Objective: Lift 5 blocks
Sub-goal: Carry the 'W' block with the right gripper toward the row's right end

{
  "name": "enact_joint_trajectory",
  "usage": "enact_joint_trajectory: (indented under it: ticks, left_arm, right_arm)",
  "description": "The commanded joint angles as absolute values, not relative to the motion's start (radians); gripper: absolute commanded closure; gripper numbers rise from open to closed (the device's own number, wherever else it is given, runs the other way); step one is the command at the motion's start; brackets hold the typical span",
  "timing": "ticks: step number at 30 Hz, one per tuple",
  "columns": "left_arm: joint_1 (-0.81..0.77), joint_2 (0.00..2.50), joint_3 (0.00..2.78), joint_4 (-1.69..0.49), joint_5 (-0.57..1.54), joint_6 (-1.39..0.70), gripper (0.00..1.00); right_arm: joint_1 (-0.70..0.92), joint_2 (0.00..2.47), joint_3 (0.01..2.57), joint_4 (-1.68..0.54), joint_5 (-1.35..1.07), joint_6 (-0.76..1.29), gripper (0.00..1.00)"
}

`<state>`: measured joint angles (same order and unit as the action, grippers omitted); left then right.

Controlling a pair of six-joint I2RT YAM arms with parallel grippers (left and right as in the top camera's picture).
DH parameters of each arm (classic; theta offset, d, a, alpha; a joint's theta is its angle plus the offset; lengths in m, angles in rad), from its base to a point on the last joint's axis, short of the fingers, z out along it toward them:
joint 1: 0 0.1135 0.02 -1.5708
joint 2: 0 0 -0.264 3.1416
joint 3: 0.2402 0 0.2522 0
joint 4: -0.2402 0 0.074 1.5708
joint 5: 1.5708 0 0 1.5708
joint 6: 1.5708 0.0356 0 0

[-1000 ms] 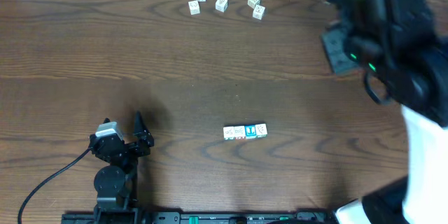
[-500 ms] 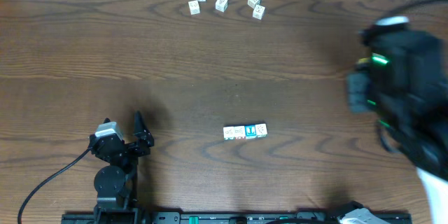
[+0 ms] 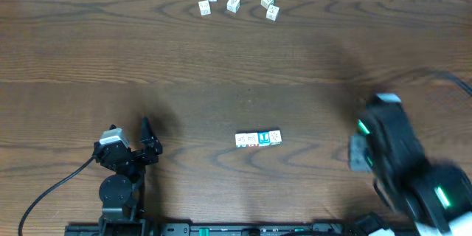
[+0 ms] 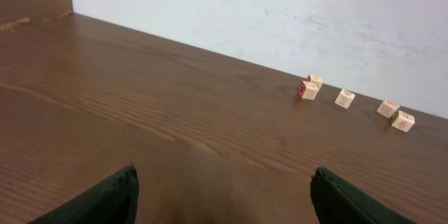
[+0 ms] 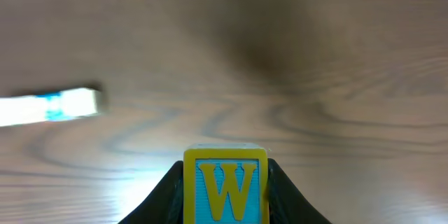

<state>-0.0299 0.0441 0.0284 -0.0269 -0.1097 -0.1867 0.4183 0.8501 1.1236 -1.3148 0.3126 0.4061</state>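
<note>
- Grips one block [image 5: 225,189], yellow W on blue, in the right pincer [image 5: 225,180], jaws part-closed on its sides; appears lifted off the surface [image 3: 310,66].
- Leaves a row of four blocks [image 3: 259,139] lying mid-surface, apparently yet to lift.
- Hovers the right arm [image 3: 391,155], blurred, at 3 o'clock of the row.
- Parks the left pincer [image 4: 224,182], wide open and empty, at 9 o'clock.

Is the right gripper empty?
No, the right gripper is clamped on a block with a yellow W on a blue face.
</note>
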Motion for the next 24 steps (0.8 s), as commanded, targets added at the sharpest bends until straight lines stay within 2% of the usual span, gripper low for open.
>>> enact_joint_trajectory:
  ticks: [1, 5, 10, 13, 20, 24]
  left_arm:
    - [-0.032, 0.043, 0.01, -0.041, -0.112, -0.192, 0.21]
    - [-0.032, 0.043, 0.01, -0.044, -0.112, -0.192, 0.21]
    - [-0.032, 0.043, 0.01, -0.065, -0.112, -0.192, 0.21]
    - [-0.032, 0.043, 0.01, -0.067, -0.112, -0.192, 0.21]
    - [-0.032, 0.043, 0.01, -0.074, -0.112, -0.192, 0.21]
    - [-0.032, 0.043, 0.01, -0.074, -0.112, -0.192, 0.21]
  right_arm:
    - [0.421, 0.671, 1.028, -1.288, 0.19, 0.522, 0.99]
    - [0.421, 0.563, 0.879, -1.179, 0.15, 0.568, 0.98]
    - [0.421, 0.618, 0.657, -0.818, 0.065, 0.612, 0.99]
    - [0.419, 0.754, 0.58, -0.636, 0.095, 0.569, 0.98]
    - [0.421, 1.182, 0.57, -0.412, 0.012, 0.452, 0.99]
    - [0.421, 1.323, 0.57, -0.334, 0.0, 0.437, 0.99]
